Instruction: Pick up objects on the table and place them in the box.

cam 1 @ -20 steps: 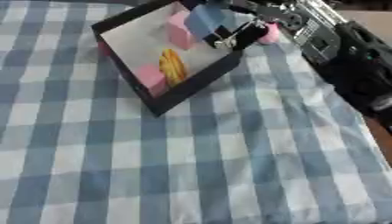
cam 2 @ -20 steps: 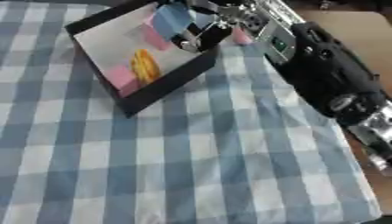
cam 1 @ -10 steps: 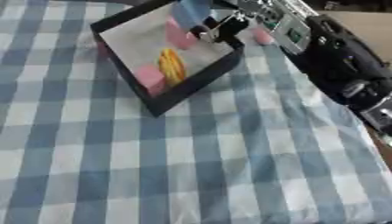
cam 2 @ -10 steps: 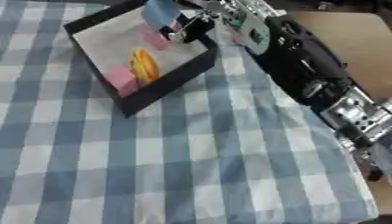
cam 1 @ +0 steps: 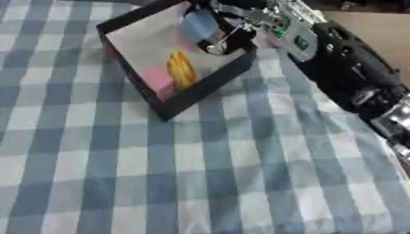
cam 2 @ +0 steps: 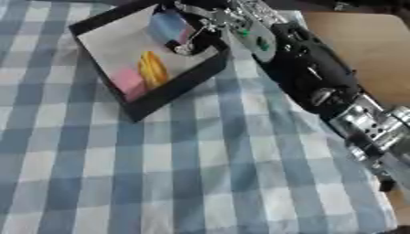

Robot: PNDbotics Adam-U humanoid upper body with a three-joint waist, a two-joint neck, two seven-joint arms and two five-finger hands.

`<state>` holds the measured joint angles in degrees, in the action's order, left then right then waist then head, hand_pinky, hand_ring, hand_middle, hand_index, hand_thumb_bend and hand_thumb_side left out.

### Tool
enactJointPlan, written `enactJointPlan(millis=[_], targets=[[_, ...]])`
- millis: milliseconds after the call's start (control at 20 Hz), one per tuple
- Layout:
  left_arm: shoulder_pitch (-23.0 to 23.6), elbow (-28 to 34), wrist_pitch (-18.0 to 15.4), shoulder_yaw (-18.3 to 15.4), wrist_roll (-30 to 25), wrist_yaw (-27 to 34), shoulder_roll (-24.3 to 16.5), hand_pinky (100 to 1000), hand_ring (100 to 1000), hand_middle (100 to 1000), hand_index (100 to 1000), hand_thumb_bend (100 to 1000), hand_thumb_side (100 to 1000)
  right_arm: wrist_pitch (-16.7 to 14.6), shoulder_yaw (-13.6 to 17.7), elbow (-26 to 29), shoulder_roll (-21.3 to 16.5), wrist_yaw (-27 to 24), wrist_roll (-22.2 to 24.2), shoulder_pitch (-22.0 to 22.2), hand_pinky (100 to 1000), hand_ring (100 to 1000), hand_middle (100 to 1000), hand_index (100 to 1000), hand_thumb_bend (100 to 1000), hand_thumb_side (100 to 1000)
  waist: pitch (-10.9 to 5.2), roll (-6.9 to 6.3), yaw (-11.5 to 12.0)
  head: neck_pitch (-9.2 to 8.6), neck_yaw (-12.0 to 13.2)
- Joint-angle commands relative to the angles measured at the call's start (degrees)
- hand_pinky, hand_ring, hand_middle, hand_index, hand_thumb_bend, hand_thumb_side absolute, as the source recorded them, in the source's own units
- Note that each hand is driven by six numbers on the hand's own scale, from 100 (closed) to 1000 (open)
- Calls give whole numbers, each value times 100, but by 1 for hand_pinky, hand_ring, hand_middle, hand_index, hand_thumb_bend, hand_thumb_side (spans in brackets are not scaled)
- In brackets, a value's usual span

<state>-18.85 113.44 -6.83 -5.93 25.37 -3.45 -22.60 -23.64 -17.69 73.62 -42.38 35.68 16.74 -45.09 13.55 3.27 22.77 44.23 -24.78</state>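
Right hand (cam 1: 228,32) has reached further into the black box (cam 1: 210,84) than a second ago, fingers opening beside a pale blue block (cam 1: 198,25) over the far side. Yellow piece (cam 1: 181,68) and pink block (cam 1: 160,81) lie inside on the white floor (cam 1: 200,173).
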Motion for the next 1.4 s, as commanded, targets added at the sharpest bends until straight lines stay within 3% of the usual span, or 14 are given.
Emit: enactJointPlan(millis=[50,250,450,1050,1100,1200,1250,1300,1350,1400], targets=[[-70,115,8,-29,-22,-11,-66,911,729,690,884,100,646,26,72,40,-90,105,94,-92,856,788,765,889,100,413,4,55,-6,-11,-7],[-70,115,30,-22,-31,-13,-58,911,730,690,885,100,646,232,169,87,-104,342,-97,-117,882,806,779,894,100,568,-1,60,-8,-11,-23],[-66,115,34,-19,-37,-16,-55,911,730,690,885,100,646,308,156,137,-108,483,-260,-108,908,833,810,918,100,553,-6,60,-7,-11,-64],[-140,115,24,8,-48,-2,-29,911,730,689,885,100,647,197,207,26,-71,825,-49,-51,989,889,885,988,100,576,26,87,6,-11,-109],[-153,115,20,14,-52,0,-29,911,729,689,885,100,647,191,206,1,-65,878,-48,-40,989,889,886,991,131,620,34,90,11,-11,-120],[-167,115,14,23,-62,0,-35,911,730,689,885,100,647,167,203,-59,-48,1007,-22,-26,993,891,885,998,304,687,46,98,21,-11,-155],[-166,115,13,22,-63,-3,-39,910,729,689,884,100,647,120,197,-77,-40,1065,1,-22,1000,897,889,1000,395,507,48,103,24,-11,-176],[-161,115,17,17,-60,-5,-41,910,729,688,884,100,647,31,193,-89,-33,1098,27,-19,1000,900,891,1000,391,433,48,107,24,-11,-196],[-156,115,22,12,-54,-7,-43,910,729,688,884,100,647,-65,197,-99,-31,1115,50,-20,1000,904,894,1000,381,287,47,111,21,-11,-205],[-153,115,26,10,-50,-9,-46,909,729,688,884,100,647,-166,204,-98,-37,1131,73,-23,1000,905,894,1000,372,251,46,113,18,-11,-207]])
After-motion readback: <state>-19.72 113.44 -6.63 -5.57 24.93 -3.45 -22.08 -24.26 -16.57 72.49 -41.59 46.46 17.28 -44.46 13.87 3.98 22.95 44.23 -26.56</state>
